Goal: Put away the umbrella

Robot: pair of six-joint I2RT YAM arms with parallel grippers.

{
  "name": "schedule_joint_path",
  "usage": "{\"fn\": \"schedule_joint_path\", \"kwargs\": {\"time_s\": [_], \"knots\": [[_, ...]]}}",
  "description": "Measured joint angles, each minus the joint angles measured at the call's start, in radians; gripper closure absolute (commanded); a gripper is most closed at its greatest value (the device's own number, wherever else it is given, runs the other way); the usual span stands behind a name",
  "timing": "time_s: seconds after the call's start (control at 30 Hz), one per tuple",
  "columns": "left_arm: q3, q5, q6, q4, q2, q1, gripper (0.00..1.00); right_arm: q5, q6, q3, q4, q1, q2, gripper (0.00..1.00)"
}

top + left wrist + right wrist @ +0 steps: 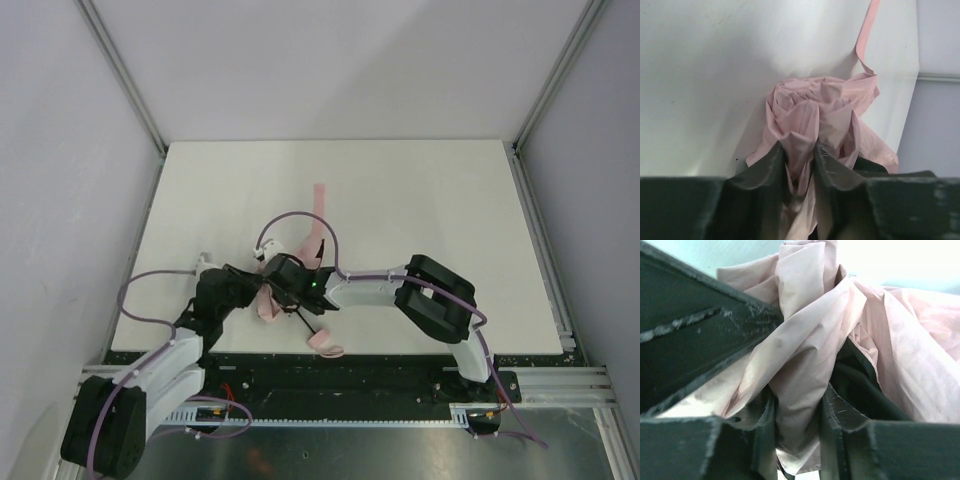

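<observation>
umbrella (pixel 810 110): crumpled pink bundle | left tool (pixel 799 150), right tool (pixel 799 400): both pinching its fabric

The umbrella (pixel 268 306) lies near the front edge of the table (pixel 430 190) (left of centre), the left gripper (pixel 799 155) at its left, the right gripper (pixel 797 407) at its right, its strap (pixel 319 198) trailing toward the back.

I see the left gripper (pixel 243 287) and right gripper (pixel 283 278) meeting at the crumpled pink umbrella (pixel 268 308), near the front of the table (pixel 420 200). Its strap (pixel 320 198) points away.
</observation>
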Motion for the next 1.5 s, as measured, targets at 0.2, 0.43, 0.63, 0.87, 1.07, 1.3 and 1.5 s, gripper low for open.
{"fn": "schedule_joint_path", "kwargs": {"time_s": [0.2, 0.43, 0.63, 0.87, 1.07, 1.3, 1.5], "knots": [[0.006, -0.011, 0.036, -0.155, -0.219, 0.003, 0.07, -0.017, 0.025, 0.005, 0.015, -0.016, -0.001, 1.0], [0.06, -0.024, 0.084, -0.354, -0.386, 0.009, 0.01, -0.106, 0.025, -0.047, 0.1, -0.06, -0.017, 1.0], [0.153, 0.027, 0.126, -0.373, -0.147, 0.006, 0.01, -0.29, -0.007, -0.119, 0.198, -0.124, -0.043, 1.0], [0.251, 0.059, 0.087, -0.379, 0.106, 0.006, 0.01, -0.6, -0.056, -0.18, 0.287, -0.224, -0.05, 1.0], [0.254, 0.074, -0.016, -0.32, 0.146, -0.002, 0.01, -0.789, -0.077, -0.204, 0.312, -0.274, -0.043, 1.0], [0.25, 0.077, -0.137, -0.204, 0.297, -0.077, 0.07, -0.967, -0.072, -0.206, 0.348, -0.325, -0.011, 1.0], [0.211, 0.051, -0.205, -0.093, 0.364, -0.099, 0.68, -1.061, -0.073, -0.212, 0.353, -0.371, -0.004, 1.0]]}}
